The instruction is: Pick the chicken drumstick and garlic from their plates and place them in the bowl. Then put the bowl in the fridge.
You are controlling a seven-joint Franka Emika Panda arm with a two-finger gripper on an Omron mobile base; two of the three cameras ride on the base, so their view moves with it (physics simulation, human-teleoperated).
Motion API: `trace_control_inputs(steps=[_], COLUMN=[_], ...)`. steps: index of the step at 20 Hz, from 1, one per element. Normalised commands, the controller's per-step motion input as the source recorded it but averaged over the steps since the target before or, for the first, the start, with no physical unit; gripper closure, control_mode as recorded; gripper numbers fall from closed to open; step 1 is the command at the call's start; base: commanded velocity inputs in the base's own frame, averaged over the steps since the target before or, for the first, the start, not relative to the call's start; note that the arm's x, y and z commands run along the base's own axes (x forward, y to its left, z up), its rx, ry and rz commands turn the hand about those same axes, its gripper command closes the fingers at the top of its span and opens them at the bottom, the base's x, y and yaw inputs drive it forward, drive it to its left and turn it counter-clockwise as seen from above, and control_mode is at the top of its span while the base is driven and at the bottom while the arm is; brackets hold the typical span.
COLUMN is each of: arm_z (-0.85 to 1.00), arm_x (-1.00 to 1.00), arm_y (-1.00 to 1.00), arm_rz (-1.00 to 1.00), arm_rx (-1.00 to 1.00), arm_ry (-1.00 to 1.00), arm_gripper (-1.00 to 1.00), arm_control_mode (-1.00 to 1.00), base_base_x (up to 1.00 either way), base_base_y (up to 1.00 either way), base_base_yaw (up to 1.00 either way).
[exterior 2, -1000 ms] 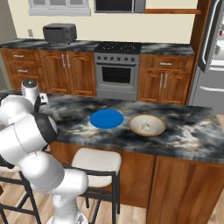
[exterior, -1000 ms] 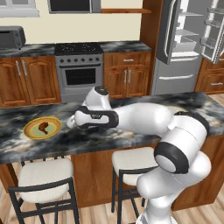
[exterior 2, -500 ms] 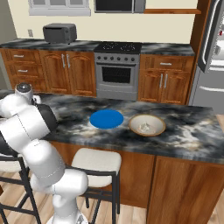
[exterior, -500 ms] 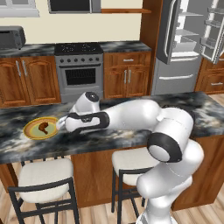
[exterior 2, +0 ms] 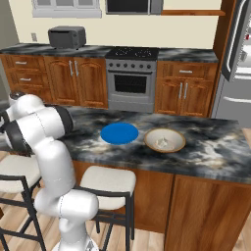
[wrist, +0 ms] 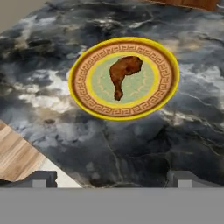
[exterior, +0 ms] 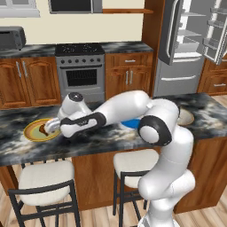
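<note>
We are hovering our gripper (wrist: 112, 178), fingers spread wide and empty, near the yellow-rimmed plate (wrist: 83, 94) where the chicken drumstick (wrist: 123, 73) is lying centred. We should be lowering straight over its meaty end, closing across the narrow width.

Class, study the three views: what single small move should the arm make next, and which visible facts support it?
Probably ease the pincer forward and down over the chicken drumstick. It lies untouched on the yellow-rimmed plate, ahead of the open tips, while the garlic already sits in the bowl.
</note>
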Motion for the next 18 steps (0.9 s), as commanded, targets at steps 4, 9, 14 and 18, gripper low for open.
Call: trace_control_inputs(steps=[4,9,14,18], arm_z=[-0.08,-0.22,-0.3,-0.28], arm_x=[0.37,0.3,0.38,0.43], arm_y=[0.35,0.28,0.14,0.05], arm_rz=[0.0,0.0,0.0,0.0], arm_rx=[-0.01,-0.02,-0.1,-0.07], arm_ry=[0.19,0.07,0.1,0.13], arm_gripper=[-1.0,-1.0,-1.0,-1.0], arm_control_mode=[-1.0,-1.0,-1.0,-1.0], base_base_x=[0.0,0.0,0.0,0.0], base_base_y=[0.0,0.0,0.0,0.0], base_base_yaw=[0.0,0.0,0.0,0.0])
